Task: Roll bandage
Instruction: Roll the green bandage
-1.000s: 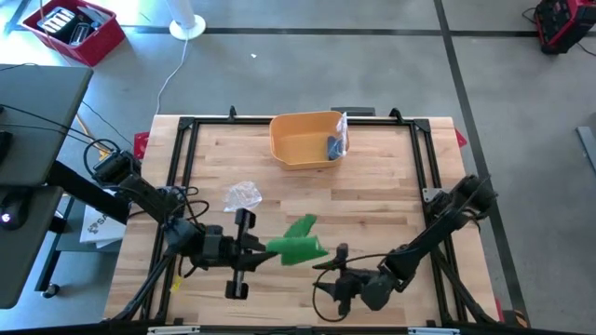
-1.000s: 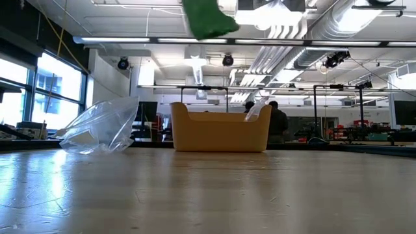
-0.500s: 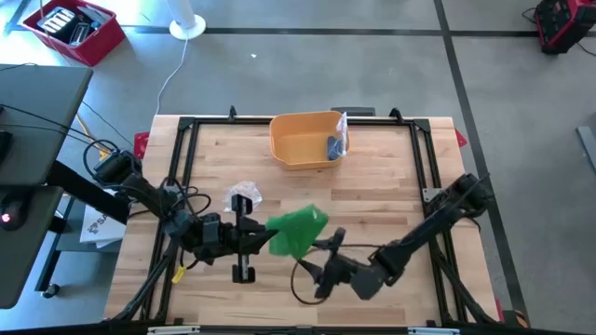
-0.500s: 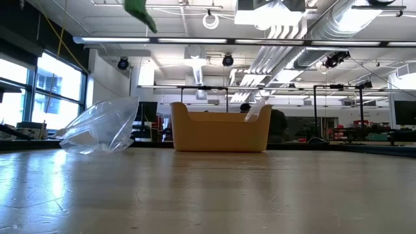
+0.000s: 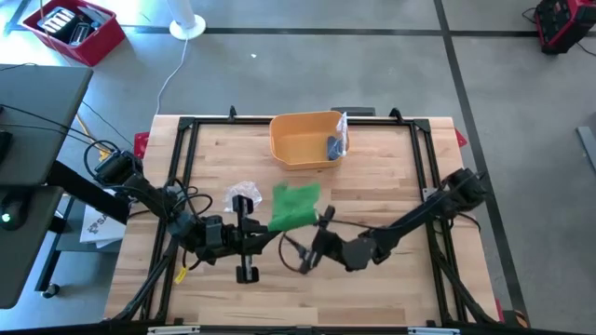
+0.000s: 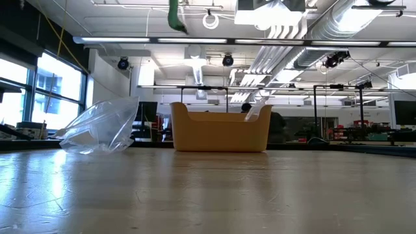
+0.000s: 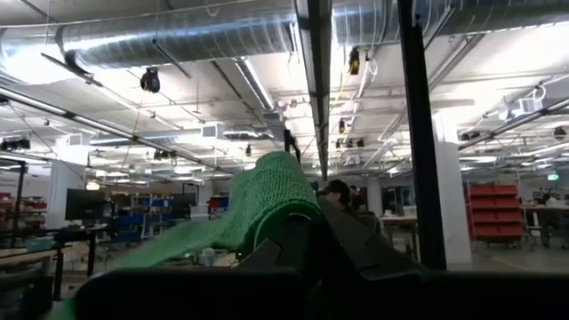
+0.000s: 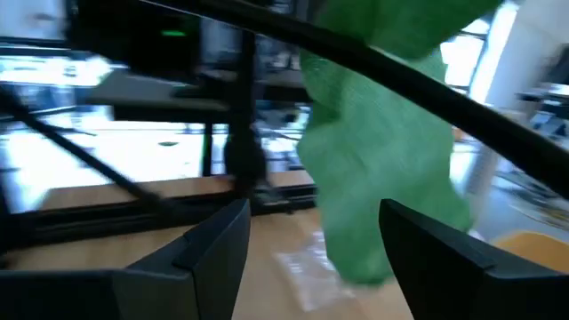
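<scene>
Since a second ago the green bandage (image 5: pixel 296 206) has swung from low near the table's front edge up and back toward the middle, and the right gripper (image 5: pixel 313 253) has travelled leftward to meet it while spreading its fingers a little wider. Now the bandage hangs in the air above the wooden table (image 5: pixel 391 186), one end pinched in the left gripper (image 5: pixel 264 240), whose jaws are pressed together on the cloth; the loose sheet drapes away from it, as the left wrist view shows. The right gripper sits just beside the hanging fabric with jaws partly open and nothing between them; in its own view the green cloth fills the space ahead. To roll well, the right fingers should probably close on the free end only once it lies squarely between them, while the left keeps the strip taut. A clear plastic bag (image 5: pixel 242 194) lies nearby, and a yellow bin (image 5: pixel 300 141) stands further back.
</scene>
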